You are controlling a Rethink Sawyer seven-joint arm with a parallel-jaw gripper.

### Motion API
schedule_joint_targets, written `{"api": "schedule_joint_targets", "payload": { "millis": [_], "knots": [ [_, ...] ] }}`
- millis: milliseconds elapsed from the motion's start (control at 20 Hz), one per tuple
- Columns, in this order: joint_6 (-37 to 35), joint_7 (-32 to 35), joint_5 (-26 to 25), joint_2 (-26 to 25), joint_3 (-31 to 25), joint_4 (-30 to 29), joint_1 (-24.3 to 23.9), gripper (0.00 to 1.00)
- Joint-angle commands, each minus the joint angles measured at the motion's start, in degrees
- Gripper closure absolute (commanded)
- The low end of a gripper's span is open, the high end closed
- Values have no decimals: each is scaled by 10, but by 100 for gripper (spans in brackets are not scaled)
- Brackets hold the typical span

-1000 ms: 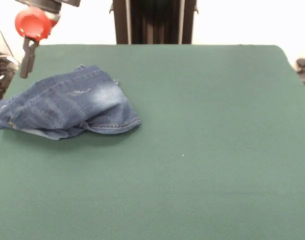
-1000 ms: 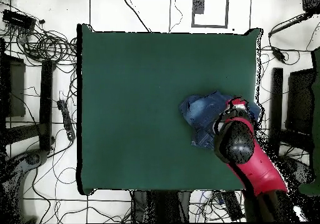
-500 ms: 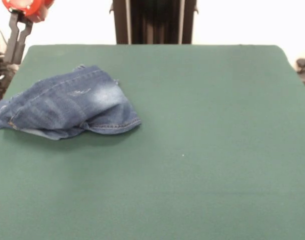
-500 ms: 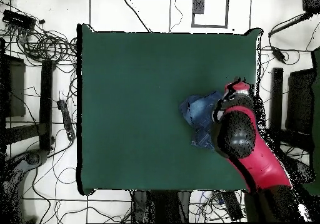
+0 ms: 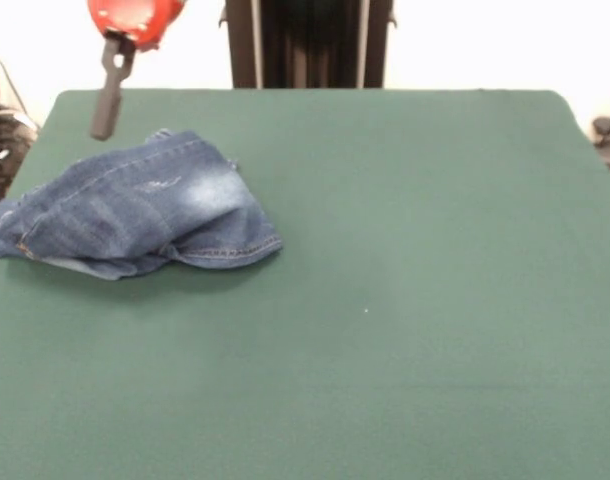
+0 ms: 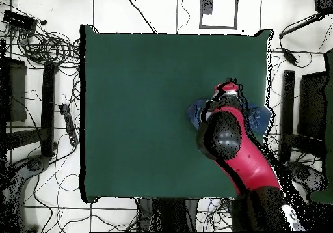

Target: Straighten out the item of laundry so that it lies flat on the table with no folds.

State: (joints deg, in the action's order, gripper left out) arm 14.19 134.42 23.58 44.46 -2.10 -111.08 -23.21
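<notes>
The hand (image 5: 104, 118), whose opening I cannot tell, has swung back over the table (image 5: 405, 250) and hangs empty high above the bunched jeans (image 5: 135, 208), likely lining up a grasp.

No readable text, labels, brand names, numbers or signs appear on anything in either the front or overhead view.
</notes>
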Motion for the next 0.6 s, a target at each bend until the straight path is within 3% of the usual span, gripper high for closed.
{"api": "schedule_joint_targets", "payload": {
  "millis": [50,350,600],
  "knots": [
    [-119,72,67,-58,48,-4,62,0],
    [-148,68,68,-87,72,1,76,0],
    [-118,78,51,-116,61,3,66,0]
  ]
}}
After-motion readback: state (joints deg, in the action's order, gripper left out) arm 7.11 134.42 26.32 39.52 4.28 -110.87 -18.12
